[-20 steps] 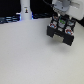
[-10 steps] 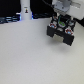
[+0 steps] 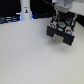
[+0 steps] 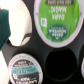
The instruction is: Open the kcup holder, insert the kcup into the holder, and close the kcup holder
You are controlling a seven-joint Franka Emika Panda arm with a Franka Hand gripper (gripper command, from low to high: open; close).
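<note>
Though blurred, kcup beneath end effector

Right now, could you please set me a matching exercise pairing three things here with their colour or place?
Things:
1. pod
2. holder
3. post

Descriptions:
A. black, on the exterior view's right
B. white, on the exterior view's left
C. green lid with white lettering

Pairs: 1-C, 2-A, 3-B.

One kcup holder, one white post — wrist view, two labelled pods, green-topped, teal.
</note>
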